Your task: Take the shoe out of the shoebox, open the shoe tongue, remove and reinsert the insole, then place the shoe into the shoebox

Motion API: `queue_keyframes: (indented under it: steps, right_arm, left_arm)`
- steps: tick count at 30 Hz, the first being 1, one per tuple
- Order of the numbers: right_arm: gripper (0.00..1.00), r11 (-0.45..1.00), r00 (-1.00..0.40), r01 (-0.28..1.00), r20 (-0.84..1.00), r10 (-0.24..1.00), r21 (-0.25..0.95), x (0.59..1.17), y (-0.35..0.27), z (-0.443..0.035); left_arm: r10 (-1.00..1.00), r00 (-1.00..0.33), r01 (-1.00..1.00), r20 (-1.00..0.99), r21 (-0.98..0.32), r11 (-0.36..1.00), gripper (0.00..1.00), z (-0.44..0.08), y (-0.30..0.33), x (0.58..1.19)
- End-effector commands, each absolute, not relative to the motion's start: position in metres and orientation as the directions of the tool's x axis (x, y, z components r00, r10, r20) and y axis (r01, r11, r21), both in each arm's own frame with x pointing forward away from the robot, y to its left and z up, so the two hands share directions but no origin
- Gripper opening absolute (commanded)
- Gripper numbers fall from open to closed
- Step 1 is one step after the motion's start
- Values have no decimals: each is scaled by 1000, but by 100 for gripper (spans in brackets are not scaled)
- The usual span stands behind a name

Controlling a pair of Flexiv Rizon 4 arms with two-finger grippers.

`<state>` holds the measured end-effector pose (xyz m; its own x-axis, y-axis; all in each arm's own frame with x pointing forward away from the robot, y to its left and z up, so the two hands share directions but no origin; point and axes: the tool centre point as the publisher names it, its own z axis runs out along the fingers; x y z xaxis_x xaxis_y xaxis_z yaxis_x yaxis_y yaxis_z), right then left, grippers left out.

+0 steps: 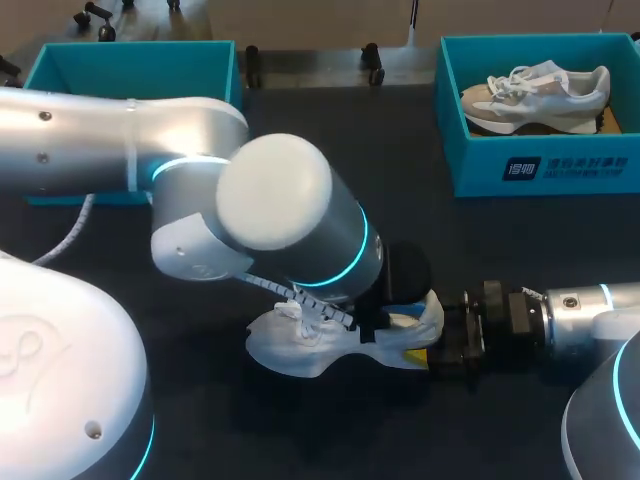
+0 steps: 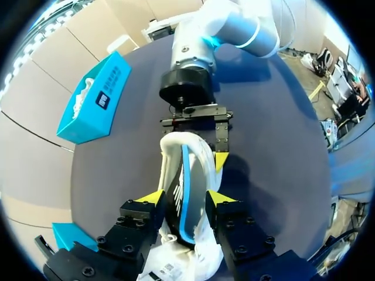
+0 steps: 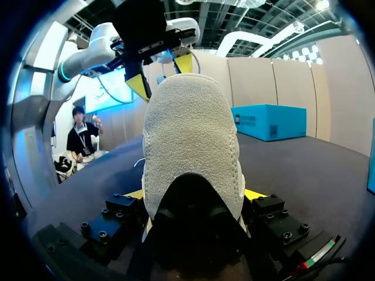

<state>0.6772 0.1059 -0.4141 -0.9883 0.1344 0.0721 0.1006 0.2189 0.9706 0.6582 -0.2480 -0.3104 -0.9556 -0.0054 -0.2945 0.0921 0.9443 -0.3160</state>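
A white shoe [image 1: 295, 350] lies on the dark table, in front of the middle. My right gripper [image 1: 432, 345] comes in from the right and is shut on its heel [image 3: 190, 134], one yellow-tipped finger [image 2: 221, 153] on each side. My left gripper [image 2: 185, 199] hangs over the shoe's opening, where a dark insole with a blue stripe [image 2: 179, 202] shows. Its fingers stand open on either side of that opening. In the head view the left wrist hides most of this gripper. From the right wrist view the left gripper [image 3: 163, 73] shows above the shoe.
A teal shoebox [image 1: 540, 170] stands at the back right with a second pale shoe [image 1: 535, 95] inside. Another teal box [image 1: 130, 70] sits at the back left, partly behind my left arm. Bare dark table lies between the boxes and the shoe.
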Motion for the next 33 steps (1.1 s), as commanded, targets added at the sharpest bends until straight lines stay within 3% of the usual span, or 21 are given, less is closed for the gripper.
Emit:
queue_keyframes:
  steps: [1,5,6,8,9,33]
  right_arm:
    - [0,222,-988,102,72,137,970,677,107,-413]
    - [0,222,-988,102,72,137,970,677,107,-413]
    - [0,222,-988,102,72,137,970,677,107,-413]
    - [0,222,-988,102,72,137,970,677,107,-413]
    - [0,222,-988,102,72,137,970,677,107,-413]
    - [0,222,-988,102,72,137,970,677,107,-413]
  left_arm:
    - [-5,-955,90,-298,-302,949,44,-317,-257,660]
    - [-14,-954,77,-301,-287,955,42,-321,-259,664]
    - [-17,-953,74,-302,-286,955,36,-322,-259,665]
    - [-31,-951,63,-308,-290,955,20,-322,-259,666]
    - [-37,-950,58,-310,-294,954,0,-322,-258,666]
    - [-292,-877,-112,-382,-427,897,0,-310,-243,666]
